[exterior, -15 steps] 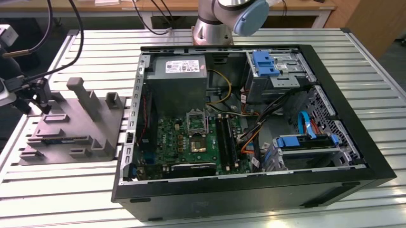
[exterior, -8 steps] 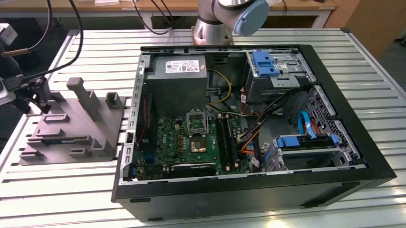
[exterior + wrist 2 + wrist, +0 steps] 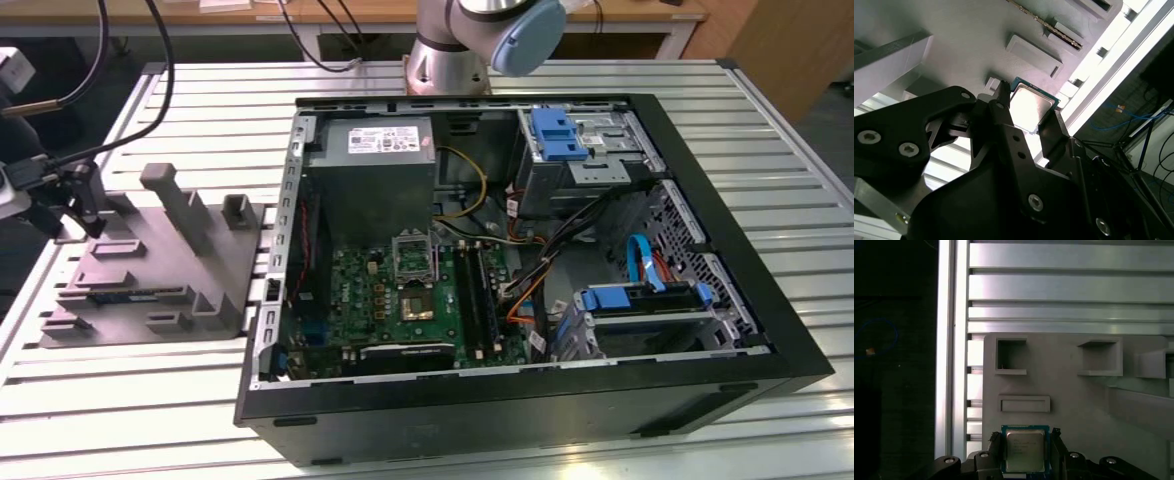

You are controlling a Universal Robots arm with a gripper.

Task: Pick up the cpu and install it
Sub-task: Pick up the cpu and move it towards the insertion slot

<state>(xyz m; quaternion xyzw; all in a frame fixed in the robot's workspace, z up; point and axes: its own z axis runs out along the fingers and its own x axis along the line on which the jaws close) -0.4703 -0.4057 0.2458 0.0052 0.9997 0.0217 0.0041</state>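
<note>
- Logging the hold: the robot's black two-fingered hand (image 3: 1025,442) brackets the small flat square cpu (image 3: 1024,452), which has a silvery-grey metal top and a blue-green rim.
- Hand state: the fingers (image 3: 995,452) sit tight against two opposite edges of the cpu in both wrist views, with no gap visible on either side. I judge it clamped on the cpu.
- Location of the cpu: between the fingertips, metal top facing the first wrist camera, directly over the grey moulded plastic fixture (image 3: 147,290) with its recesses and upright posts. I cannot tell whether the chip rests in its recess or is raised off it.
- The fixture stands on the slatted aluminium bench (image 3: 160,400), just beside the open black computer case (image 3: 534,420), on the exterior view's left of it.
- Key relation: the cpu lies at the hand, not away from it. Being square, it has no long axis; the grip runs straight across it, edge to edge.
- The green motherboard (image 3: 367,300) lies flat in the case. Its dark metal-framed socket (image 3: 412,255) is well apart from the hand, toward the exterior view's right.
- Judgement: pick-up stage, with the install not yet done.
</note>
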